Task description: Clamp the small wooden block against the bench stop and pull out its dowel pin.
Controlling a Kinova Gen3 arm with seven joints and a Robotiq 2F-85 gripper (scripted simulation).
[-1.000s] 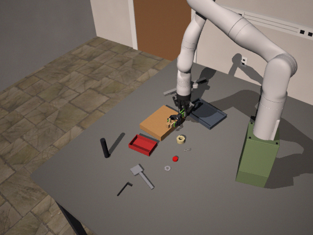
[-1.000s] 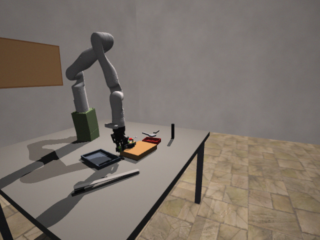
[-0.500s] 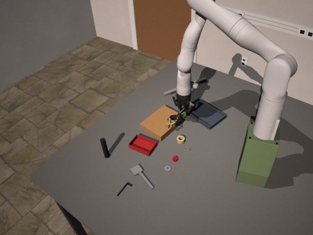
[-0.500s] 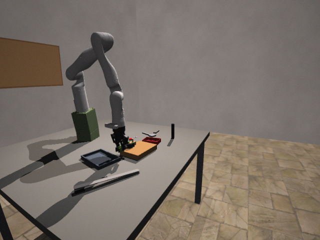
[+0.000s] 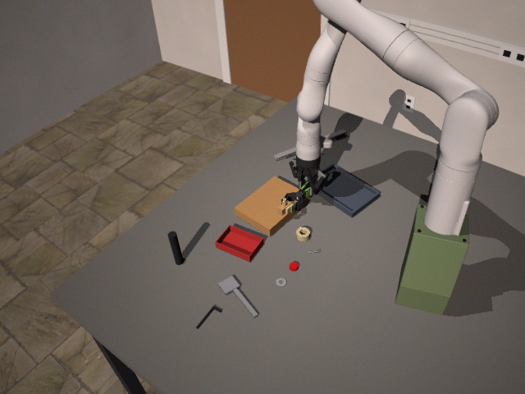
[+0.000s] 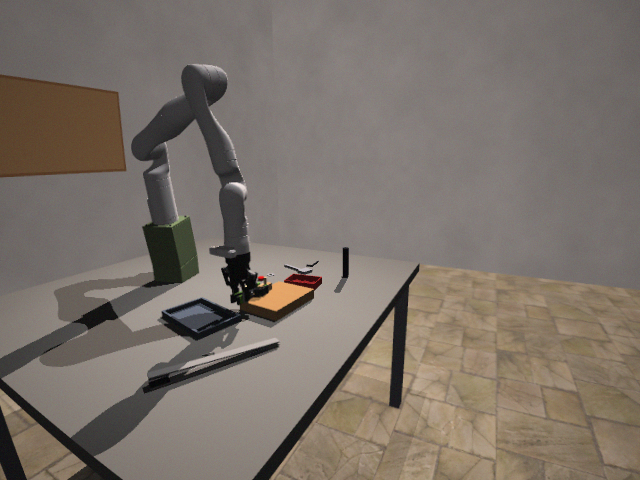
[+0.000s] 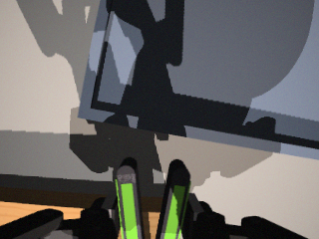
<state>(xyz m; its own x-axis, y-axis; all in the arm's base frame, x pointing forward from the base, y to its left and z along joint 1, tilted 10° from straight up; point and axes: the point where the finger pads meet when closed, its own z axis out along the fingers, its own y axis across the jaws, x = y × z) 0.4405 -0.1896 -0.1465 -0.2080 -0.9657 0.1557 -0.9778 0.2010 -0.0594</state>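
Note:
The tan bench board (image 5: pixel 259 204) (image 6: pixel 281 300) lies mid-table. At its right edge sits the small wooden block (image 5: pixel 285 208); its pin and the stop are too small to make out. The spring clamp (image 5: pixel 302 194) (image 7: pixel 129 206), black with two green handles, reaches onto the block with its jaws. My gripper (image 5: pixel 307 185) (image 6: pixel 240 285) (image 7: pixel 151 207) stands just above it, pointing down, with its fingers around the two green handles. In the wrist view the handles stand a little apart between my fingers. The clamp's jaws are hidden there.
A blue-grey tray (image 5: pixel 353 191) (image 6: pixel 196 315) (image 7: pixel 209 65) lies right behind the board. A red tray (image 5: pixel 239 242) (image 6: pixel 303 280), tape roll (image 5: pixel 303 233), red cap (image 5: pixel 294 265), washer (image 5: pixel 280 279), hammer (image 5: pixel 237 289), hex key (image 5: pixel 207 315) and black cylinder (image 5: pixel 175 247) (image 6: pixel 345 262) lie in front. A long grey bar (image 6: pixel 217 361) lies farther off.

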